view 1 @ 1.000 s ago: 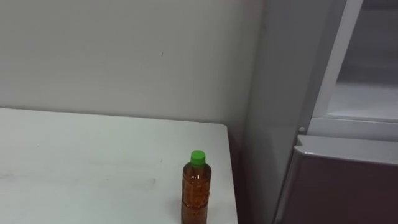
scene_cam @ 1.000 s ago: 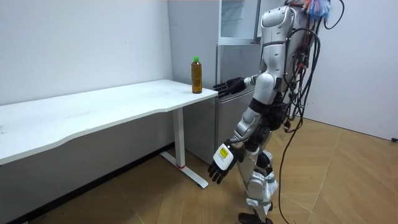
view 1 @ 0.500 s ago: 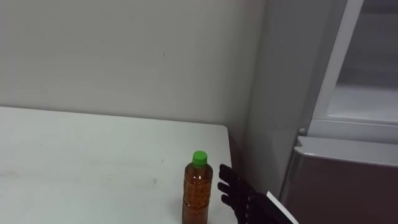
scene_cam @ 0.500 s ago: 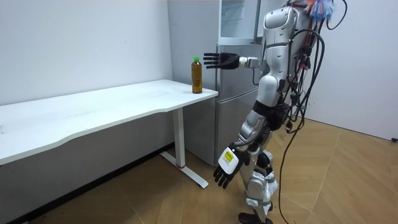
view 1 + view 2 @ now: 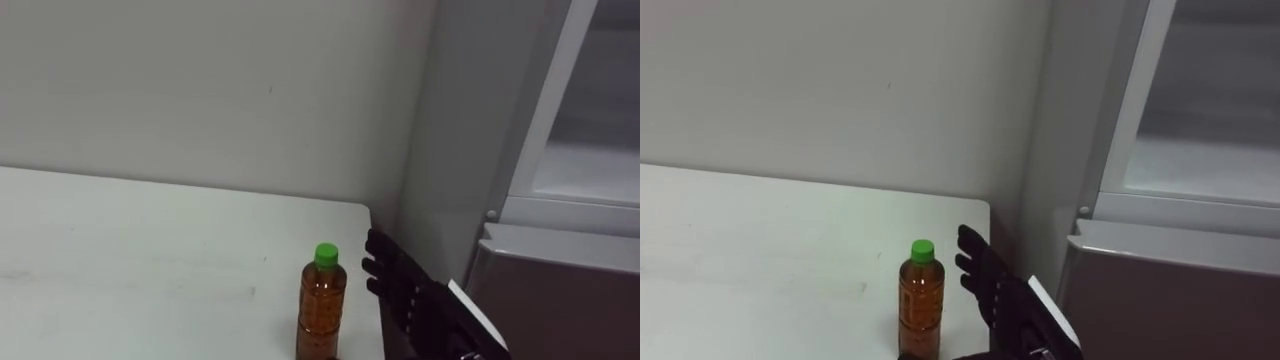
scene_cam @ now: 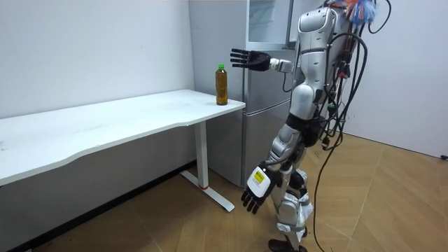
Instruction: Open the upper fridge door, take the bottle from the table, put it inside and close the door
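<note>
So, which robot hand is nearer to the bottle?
Right. The right robot hand is open just to the right of the bottle, not touching it. The left robot hand hangs low by the robot's leg, below the table top.

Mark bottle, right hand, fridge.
bottle (image 5: 321,312), left eye view, amber body.
right hand (image 5: 420,305), left eye view, middle of hand.
fridge (image 5: 570,300), left eye view, lower door.
</note>
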`<state>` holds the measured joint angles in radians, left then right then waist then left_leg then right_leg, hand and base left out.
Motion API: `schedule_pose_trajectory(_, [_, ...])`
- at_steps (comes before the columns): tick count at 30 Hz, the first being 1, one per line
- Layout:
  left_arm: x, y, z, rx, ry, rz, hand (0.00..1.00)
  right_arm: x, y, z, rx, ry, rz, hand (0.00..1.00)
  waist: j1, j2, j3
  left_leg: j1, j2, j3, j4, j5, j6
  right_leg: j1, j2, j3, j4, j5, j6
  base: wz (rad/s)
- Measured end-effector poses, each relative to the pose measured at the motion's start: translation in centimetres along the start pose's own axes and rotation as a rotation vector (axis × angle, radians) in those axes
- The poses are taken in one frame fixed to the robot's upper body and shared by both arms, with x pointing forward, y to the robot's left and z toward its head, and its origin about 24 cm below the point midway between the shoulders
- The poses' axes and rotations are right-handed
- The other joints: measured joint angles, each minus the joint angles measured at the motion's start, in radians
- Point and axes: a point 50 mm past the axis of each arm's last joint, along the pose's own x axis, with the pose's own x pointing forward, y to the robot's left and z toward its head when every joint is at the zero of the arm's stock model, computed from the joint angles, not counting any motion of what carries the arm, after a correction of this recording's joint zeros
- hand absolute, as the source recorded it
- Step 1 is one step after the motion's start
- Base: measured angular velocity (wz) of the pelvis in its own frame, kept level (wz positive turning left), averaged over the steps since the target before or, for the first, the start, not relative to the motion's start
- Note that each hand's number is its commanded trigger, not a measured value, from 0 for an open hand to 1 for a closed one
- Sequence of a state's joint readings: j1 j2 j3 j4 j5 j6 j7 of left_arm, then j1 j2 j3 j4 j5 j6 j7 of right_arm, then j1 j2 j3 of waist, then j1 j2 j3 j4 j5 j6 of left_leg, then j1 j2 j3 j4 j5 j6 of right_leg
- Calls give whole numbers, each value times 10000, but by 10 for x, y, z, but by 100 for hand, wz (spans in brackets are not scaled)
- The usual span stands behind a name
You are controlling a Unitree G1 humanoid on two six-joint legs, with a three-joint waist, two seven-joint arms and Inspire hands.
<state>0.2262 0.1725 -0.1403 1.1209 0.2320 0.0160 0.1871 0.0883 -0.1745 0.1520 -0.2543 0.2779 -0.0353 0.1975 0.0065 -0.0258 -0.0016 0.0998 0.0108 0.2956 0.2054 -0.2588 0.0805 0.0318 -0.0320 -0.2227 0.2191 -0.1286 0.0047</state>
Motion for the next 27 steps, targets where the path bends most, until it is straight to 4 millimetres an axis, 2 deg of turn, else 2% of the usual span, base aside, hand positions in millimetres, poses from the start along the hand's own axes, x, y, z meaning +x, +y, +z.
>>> schedule_pose_trajectory(7, [0, 0, 1, -5, -27, -24, 0, 6, 0, 5, 25, -297, -215, 0, 13, 71, 44, -6, -3, -7, 2, 1, 2, -3, 21, -51, 10, 2, 4, 1])
schedule_pose_trajectory(14, [1, 0, 3, -2, -56, -145, 0, 17, -1, 16, -84, -802, -505, 0, 22, 77, 37, -23, -4, -123, 4, 5, 6, 29, -16, -315, 12, 2, 4, 5])
schedule_pose_trajectory(27, [1, 1, 3, 43, 133, -154, 0, 18, -5, 14, 335, -787, -1276, 0, 200, 68, 39, -72, -22, -498, 169, -17, 38, 192, -104, -591, 20, 0, 7, 8])
